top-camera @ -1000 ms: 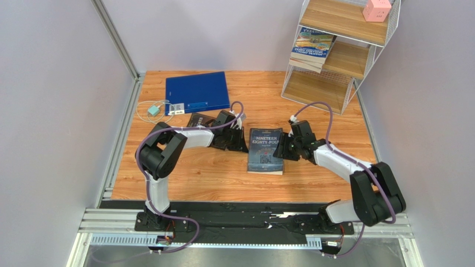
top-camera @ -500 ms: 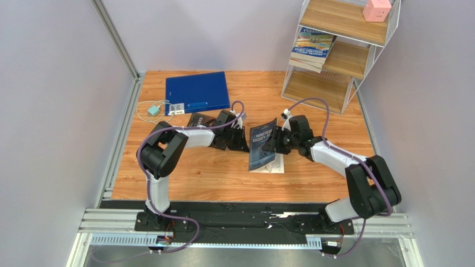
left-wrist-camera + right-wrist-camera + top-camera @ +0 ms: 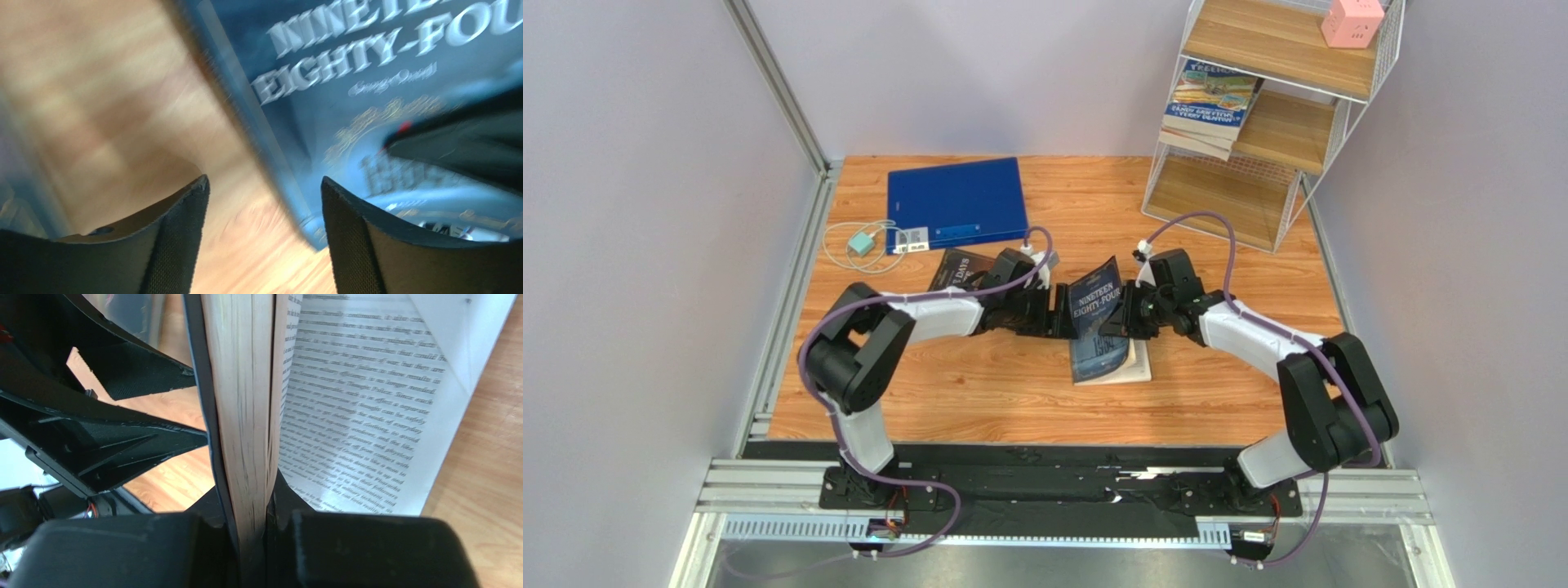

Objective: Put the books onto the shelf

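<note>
Change: left gripper (image 3: 1059,316) is still at the left edge of the navy book (image 3: 1102,321) and its fingers have parted; the book's raised part stands steeper than a second ago.
Navy book: mid-table, lying open. Its front cover and most of its pages are lifted on edge, and the last pages lie flat on the wood to the right.
Right gripper (image 3: 1133,312): clamped on the fore edge of the raised page block (image 3: 242,416).
Left gripper fingers (image 3: 178,245): spread apart. The spine's lower corner (image 3: 310,236) lies between them; blur hides whether they touch it.
Dark book (image 3: 955,263): flat, partly under the left arm.
Open room: bare table (image 3: 1014,392) on the near side of the book, and a bare strip between the right arm and the shelf (image 3: 1216,196).
Shelf: far right corner, with stacked books (image 3: 1208,104) at the left end of its middle board.
Blue binder (image 3: 956,202): far left, well apart from the navy book.
</note>
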Robot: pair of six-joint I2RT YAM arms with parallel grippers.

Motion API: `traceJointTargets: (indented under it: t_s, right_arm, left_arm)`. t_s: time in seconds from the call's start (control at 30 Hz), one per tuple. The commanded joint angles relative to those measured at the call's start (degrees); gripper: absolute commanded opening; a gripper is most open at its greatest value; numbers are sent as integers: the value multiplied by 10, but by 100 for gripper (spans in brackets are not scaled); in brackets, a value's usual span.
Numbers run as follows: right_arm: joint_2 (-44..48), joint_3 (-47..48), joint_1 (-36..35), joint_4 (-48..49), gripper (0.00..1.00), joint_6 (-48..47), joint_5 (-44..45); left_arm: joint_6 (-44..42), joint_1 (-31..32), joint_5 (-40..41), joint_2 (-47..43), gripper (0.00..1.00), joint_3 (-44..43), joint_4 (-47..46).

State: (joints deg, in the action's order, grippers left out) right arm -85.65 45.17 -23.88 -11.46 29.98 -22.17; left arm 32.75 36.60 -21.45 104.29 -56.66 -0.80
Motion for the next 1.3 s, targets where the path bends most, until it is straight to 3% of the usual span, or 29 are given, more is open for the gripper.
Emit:
traceJointTargets:
  t_s: [0.0, 0.07, 0.2, 0.23, 0.33, 0.5, 0.7, 0.8, 0.87, 0.9, 0.93, 1.0, 1.13, 1.17, 1.27]
  right_arm:
    - [72, 27, -2, 29, 0, -19, -44]
    - [93, 29, -1, 46, 0, -12, -56]
    - [119, 45, -1, 63, 0, 6, -99]
    - [126, 54, -2, 64, 0, 14, -106]
    - [137, 66, -2, 71, 0, 23, -132]
    - [150, 61, -2, 108, 0, 54, -171]
    - [154, 55, -17, 155, 0, 67, -218]
    - [156, 55, -22, 161, 0, 65, -242]
    - [159, 53, -23, 170, 1, 64, -252]
    - [158, 53, -24, 167, 1, 63, -255]
    - [158, 54, -24, 160, 6, 55, -250]
    - [159, 56, -24, 117, 11, 35, -214]
    - [185, 67, -23, -9, 43, -9, -54]
    - [191, 64, -23, -45, 59, -11, -17]
    - [219, 48, -23, -62, 78, -18, 48]
  left_arm:
    - [12, -30, 6, -109, 78, 102, -52]
    - [22, -38, 4, -142, 84, 136, -102]
    - [22, -39, -42, -208, 86, 174, -180]
    - [32, -38, -52, -219, 86, 189, -255]
    - [66, -43, -62, -261, 86, 243, -367]
    - [64, -43, -99, -285, 86, 239, -388]
    - [81, -43, -147, -238, 82, 198, -435]
    - [89, -43, -163, -211, 75, 182, -457]
    - [93, -43, -171, -203, 48, 171, -467]
    - [93, -43, -181, -198, 27, 167, -470]
    - [94, -43, -180, -198, 0, 163, -470]
    - [94, -43, -174, -207, 0, 156, -468]
    - [36, -43, -147, -242, 0, 122, -320]
    - [5, -43, -130, -253, 0, 108, -284]
    - [-43, -43, -83, -288, 0, 85, -182]
